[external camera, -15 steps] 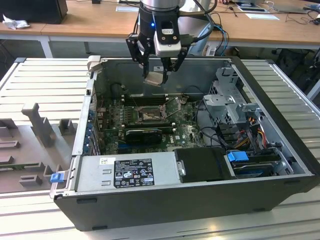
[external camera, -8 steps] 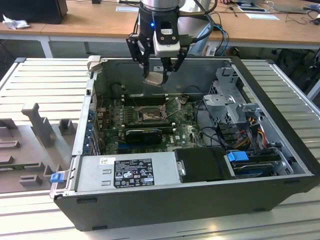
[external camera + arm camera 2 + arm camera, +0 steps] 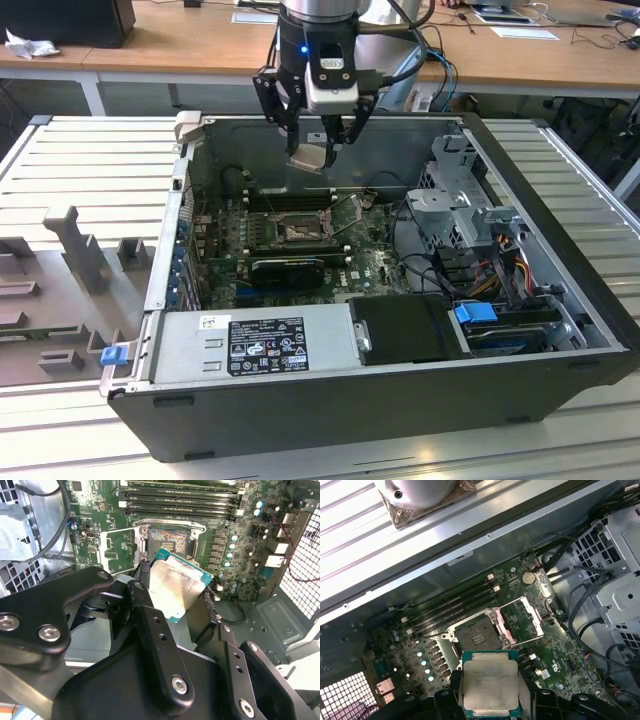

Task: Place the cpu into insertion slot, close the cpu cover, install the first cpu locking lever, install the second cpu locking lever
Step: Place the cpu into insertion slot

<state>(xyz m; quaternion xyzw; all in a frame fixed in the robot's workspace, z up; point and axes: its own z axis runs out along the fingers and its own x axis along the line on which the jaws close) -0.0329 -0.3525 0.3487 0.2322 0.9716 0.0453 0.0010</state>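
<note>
My gripper point(image 3: 318, 148) hangs over the open computer case, shut on the cpu point(image 3: 309, 156), a flat square chip with a pale silvery top. In both wrist views the cpu point(image 3: 179, 582) point(image 3: 490, 682) sits between the black fingers point(image 3: 142, 597), held by two opposite edges and tilted. Below it and apart from it, on the green board, the insertion slot point(image 3: 298, 231) point(image 3: 167, 541) point(image 3: 475, 637) lies bare with its dark centre showing. The cpu cover point(image 3: 117, 550) point(image 3: 522, 615) is swung open beside the slot.
Long black memory slots point(image 3: 180, 500) run beside the socket on one side and a black card point(image 3: 285, 268) on the other. A grey power supply point(image 3: 250, 340) fills the case's near side. A metal drive cage point(image 3: 465, 200) and cables point(image 3: 500, 260) crowd the exterior view's right.
</note>
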